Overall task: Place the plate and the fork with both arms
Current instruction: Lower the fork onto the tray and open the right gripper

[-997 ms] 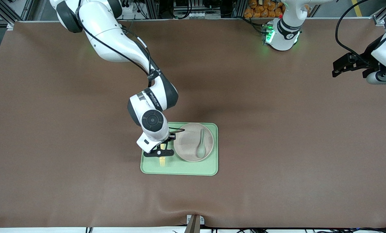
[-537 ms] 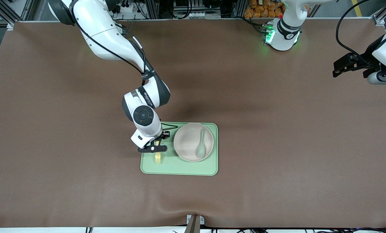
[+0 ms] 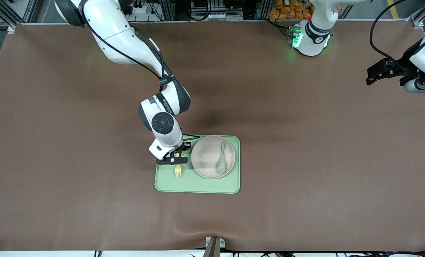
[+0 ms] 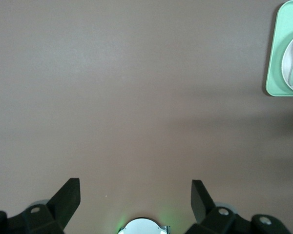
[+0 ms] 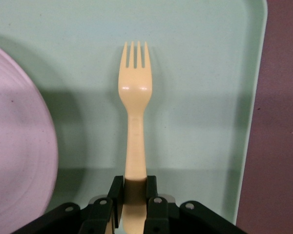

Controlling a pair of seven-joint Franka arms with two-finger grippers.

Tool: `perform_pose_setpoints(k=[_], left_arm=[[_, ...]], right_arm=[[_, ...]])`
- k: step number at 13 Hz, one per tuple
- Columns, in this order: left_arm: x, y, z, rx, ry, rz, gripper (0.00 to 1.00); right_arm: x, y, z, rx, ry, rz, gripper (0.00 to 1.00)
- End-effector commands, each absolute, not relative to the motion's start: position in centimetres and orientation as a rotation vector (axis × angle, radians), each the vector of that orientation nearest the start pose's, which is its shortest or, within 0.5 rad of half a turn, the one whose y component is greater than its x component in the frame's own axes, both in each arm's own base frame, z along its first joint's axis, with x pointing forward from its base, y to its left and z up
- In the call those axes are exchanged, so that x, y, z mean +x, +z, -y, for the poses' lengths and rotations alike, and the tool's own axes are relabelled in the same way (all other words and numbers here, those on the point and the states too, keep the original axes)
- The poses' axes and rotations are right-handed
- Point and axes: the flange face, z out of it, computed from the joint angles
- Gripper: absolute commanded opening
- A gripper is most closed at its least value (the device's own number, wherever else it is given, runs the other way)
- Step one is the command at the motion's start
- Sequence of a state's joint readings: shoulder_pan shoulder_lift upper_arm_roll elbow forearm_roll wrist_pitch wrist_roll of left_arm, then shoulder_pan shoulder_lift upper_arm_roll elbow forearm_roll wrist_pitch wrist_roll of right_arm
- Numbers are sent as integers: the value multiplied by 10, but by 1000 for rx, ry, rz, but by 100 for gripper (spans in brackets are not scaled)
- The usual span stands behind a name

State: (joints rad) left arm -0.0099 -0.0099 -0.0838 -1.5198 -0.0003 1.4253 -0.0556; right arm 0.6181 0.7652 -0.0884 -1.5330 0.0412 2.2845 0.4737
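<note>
In the front view the fork (image 3: pixel 178 171) is held over the tray (image 3: pixel 198 187) near its edge toward the right arm's end, beside the plate (image 3: pixel 208 157), while in the left wrist view the waiting left gripper (image 4: pixel 136 195) is seen spread wide over bare table, and in the right wrist view the right gripper (image 5: pixel 135 195) is clenched on the handle end, a sound hold for something judged light, stiff and slippery.

The pale-yellow fork (image 5: pixel 135 117) was pinched by its handle in the right gripper (image 5: pixel 135 187), tines outward, beside the beige-pink plate (image 3: pixel 207 157)

hidden: fork (image 5: pixel 136 122) handle end in right tool (image 5: pixel 135 195) | plate (image 5: pixel 17 141) cropped
</note>
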Motion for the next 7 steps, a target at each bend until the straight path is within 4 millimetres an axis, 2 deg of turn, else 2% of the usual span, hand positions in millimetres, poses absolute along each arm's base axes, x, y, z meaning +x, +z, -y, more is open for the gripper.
perform_pose_setpoints(k=[1, 7], left_arm=[[532, 647, 51, -3131, 108, -64, 100], [532, 647, 50, -3131, 108, -62, 100]], right_arm=[[600, 201, -365, -3170, -12, 62, 3], [600, 196, -367, -3169, -19, 68, 8]])
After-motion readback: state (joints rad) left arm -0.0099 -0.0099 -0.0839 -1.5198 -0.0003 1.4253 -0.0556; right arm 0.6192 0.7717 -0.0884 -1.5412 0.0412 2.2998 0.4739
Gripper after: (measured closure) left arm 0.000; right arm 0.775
